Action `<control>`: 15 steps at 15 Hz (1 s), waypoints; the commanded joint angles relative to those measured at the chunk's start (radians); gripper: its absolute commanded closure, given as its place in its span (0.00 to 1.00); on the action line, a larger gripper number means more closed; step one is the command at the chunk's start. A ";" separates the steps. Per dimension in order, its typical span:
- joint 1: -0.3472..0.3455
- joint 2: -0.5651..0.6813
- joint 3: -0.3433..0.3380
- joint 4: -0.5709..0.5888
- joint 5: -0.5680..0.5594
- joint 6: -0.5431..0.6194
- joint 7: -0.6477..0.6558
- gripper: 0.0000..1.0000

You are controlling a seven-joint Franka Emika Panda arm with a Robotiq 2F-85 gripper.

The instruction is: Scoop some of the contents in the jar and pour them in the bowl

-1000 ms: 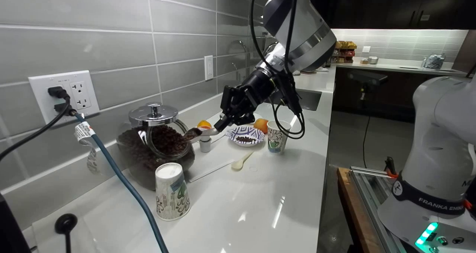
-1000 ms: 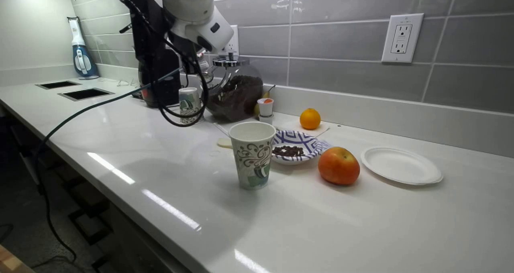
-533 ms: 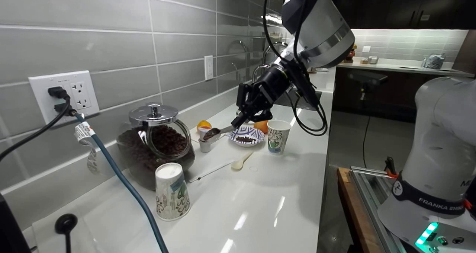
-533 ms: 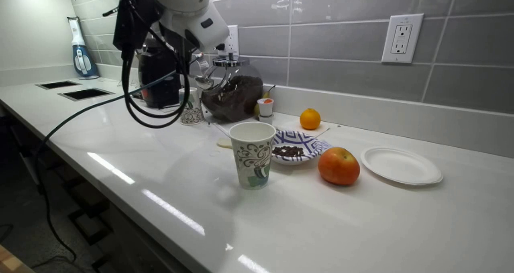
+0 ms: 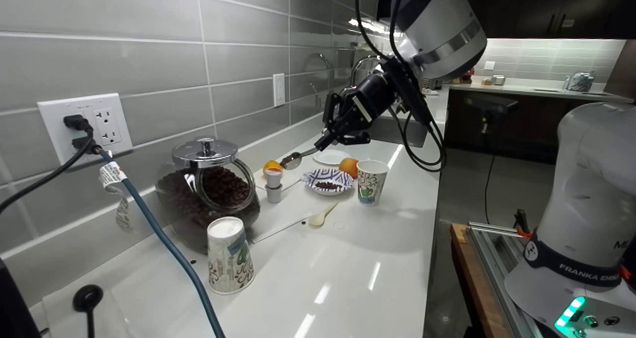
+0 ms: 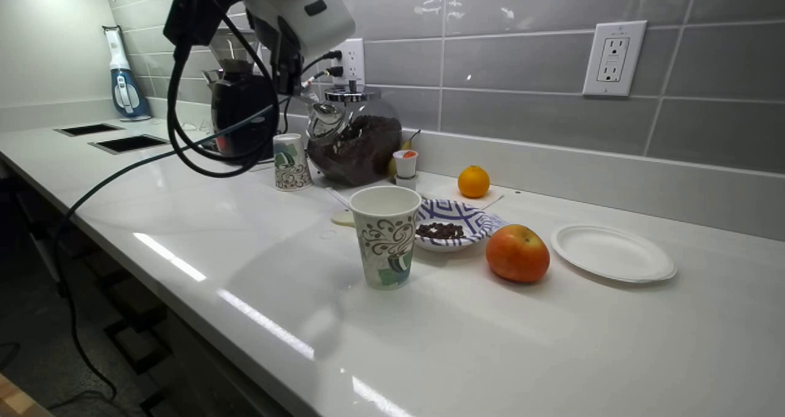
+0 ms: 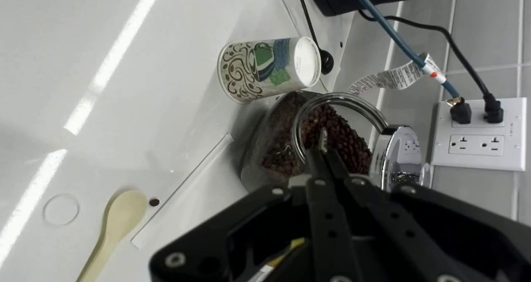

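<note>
The pincer (image 5: 320, 143) is clamped on a metal spoon (image 5: 291, 161), up above the table (image 5: 357, 258), and I make out a dark load (image 5: 288, 157) in its hollow. The big glass jar (image 5: 180, 201) of brown beans (image 7: 341, 139) stands near the tiled wall (image 5: 154, 64); the patterned bowl (image 5: 315, 178), some beans (image 6: 440, 230) in it, sits near an upright paper cup (image 5: 370, 183).

"FRANKA EMIKA" on robot base (image 5: 576, 272)
</note>
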 commanded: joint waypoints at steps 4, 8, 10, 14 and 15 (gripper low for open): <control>-0.027 -0.088 -0.014 -0.010 0.082 0.131 0.047 0.98; -0.029 -0.122 -0.015 -0.012 0.221 0.248 0.026 0.98; -0.027 -0.130 -0.011 -0.006 0.303 0.322 0.012 0.98; -0.038 -0.117 -0.007 0.027 0.466 0.446 -0.045 0.99; -0.046 -0.110 -0.004 0.039 0.509 0.473 -0.072 0.98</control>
